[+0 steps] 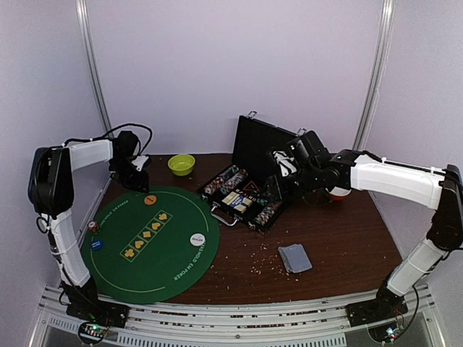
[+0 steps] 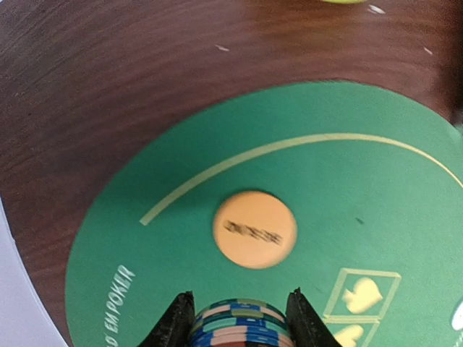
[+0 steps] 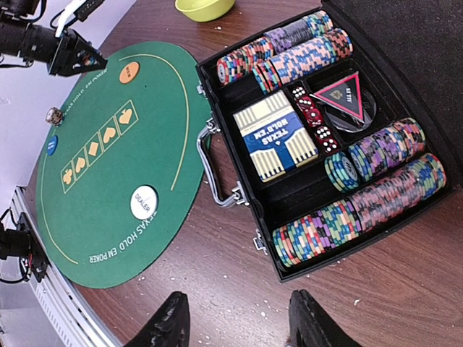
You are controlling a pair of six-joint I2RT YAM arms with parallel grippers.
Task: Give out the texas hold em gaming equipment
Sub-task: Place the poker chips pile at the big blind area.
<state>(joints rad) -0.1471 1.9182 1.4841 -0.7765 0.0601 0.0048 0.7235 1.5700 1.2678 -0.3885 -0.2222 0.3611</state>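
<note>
My left gripper (image 2: 240, 296) is shut on a small stack of multicoloured poker chips (image 2: 242, 325), held over the far edge of the green felt mat (image 2: 362, 166) just short of an orange disc (image 2: 255, 228). In the top view the left gripper (image 1: 139, 181) hangs beside that orange disc (image 1: 150, 199). My right gripper (image 3: 237, 302) is open and empty above bare wood, near the open black case (image 3: 239, 195) with its rows of chips (image 3: 362, 206). A white dealer disc (image 1: 197, 238) lies on the mat. Grey-blue-backed cards (image 1: 295, 258) lie on the wood at front right.
The case also holds a blue card box (image 3: 278, 134), red dice (image 3: 312, 119) and a red triangle (image 3: 340, 90). A lime-green bowl (image 1: 181, 164) stands at the back. A blue disc (image 1: 96, 244) and a small chip stack (image 1: 92, 226) sit at the mat's left edge.
</note>
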